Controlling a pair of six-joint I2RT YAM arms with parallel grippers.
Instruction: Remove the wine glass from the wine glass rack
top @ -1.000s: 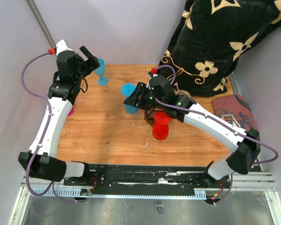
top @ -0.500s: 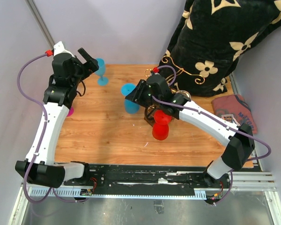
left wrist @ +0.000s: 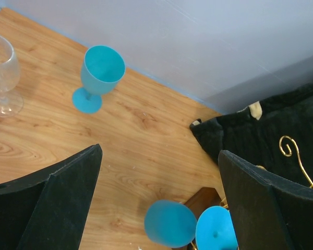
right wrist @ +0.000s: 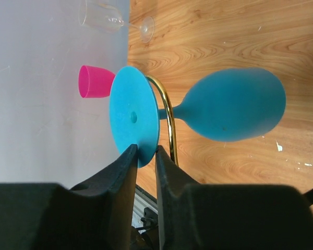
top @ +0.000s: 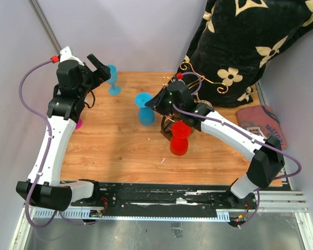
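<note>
A blue wine glass point(top: 145, 108) hangs upside down at the left end of the gold wire rack point(top: 199, 79), whose dark base point(top: 168, 128) stands on the table. My right gripper point(top: 156, 102) is closing on the rim of the glass's foot. In the right wrist view the jaws point(right wrist: 145, 153) close on the foot point(right wrist: 134, 115), and a gold wire arm point(right wrist: 168, 122) runs beside the stem, between foot and bowl point(right wrist: 235, 111). My left gripper point(top: 99, 64) is open and empty at the back left. Its view shows the hung glass point(left wrist: 169, 223) and the open gripper point(left wrist: 159, 156).
A red glass point(top: 179, 139) hangs on the rack's near side. A second blue glass point(top: 112, 78) stands upright at the back left, with a clear glass point(left wrist: 1, 73) beside it. A pink cup point(top: 78, 124) sits at the left edge. A black flowered cloth point(top: 250, 47) fills the back right.
My right wrist has shifted a little back and right toward the rack while closing on the foot; the blue glass has barely moved. My left arm has lifted slightly.
</note>
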